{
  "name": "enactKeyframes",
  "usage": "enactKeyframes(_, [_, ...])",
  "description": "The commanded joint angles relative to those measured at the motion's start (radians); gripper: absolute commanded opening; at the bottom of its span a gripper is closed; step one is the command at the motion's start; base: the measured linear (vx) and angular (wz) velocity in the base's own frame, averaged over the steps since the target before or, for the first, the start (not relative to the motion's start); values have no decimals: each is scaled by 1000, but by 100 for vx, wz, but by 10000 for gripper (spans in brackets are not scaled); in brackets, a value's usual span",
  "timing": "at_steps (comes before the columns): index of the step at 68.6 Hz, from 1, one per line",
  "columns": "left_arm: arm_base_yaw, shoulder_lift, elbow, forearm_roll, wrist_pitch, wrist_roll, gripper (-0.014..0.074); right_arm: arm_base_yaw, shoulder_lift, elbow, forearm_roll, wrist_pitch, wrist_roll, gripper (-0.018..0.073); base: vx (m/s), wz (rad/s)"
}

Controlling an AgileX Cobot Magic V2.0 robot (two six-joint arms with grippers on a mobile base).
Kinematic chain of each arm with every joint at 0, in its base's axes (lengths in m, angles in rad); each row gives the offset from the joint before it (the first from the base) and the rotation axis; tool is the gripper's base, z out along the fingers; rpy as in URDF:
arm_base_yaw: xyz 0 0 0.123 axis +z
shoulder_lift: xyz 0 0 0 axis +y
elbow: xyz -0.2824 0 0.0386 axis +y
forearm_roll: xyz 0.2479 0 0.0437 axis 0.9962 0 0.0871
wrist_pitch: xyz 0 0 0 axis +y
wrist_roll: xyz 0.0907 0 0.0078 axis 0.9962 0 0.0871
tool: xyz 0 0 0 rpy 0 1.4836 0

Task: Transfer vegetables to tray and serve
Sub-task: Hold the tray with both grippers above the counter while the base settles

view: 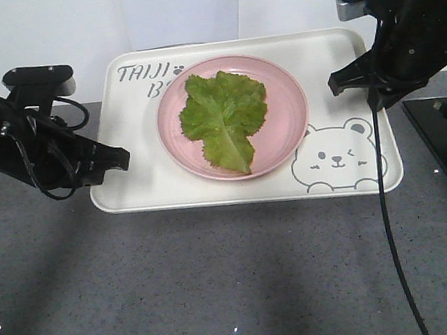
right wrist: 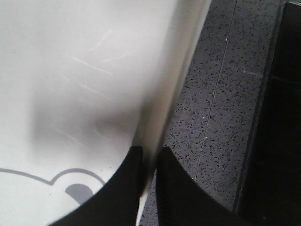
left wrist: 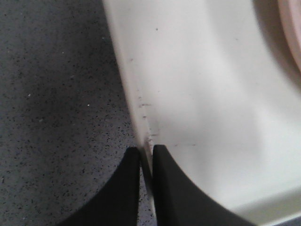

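End effectors [left wrist: 146,155] apparently pinching tray [left wrist: 197,94] rim

The front view looks down from above the near edge, taking in the whole tray [view: 130,196] held above the grey counter [view: 222,297]. Each wrist camera sits very close over one rim (left side, right side), looking along its fingertips [left wrist: 127,188] [right wrist: 181,193]; all three share that tray.

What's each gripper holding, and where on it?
Both hold the tray by its rim: left gripper is pinched on the left edge, right gripper on the right edge, near the bear's ear.
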Motion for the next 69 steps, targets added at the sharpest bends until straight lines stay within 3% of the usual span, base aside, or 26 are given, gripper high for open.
enactKeyframes(1, [-19, -45, -33, -93, -122, 26, -6, 17, -55, -27, 94, 12, -34, 25, 0, 0])
enactKeyframes(69, [-19, -45, -33, -93, -122, 26, -6, 17, -55, -27, 94, 12, -35, 25, 0, 0])
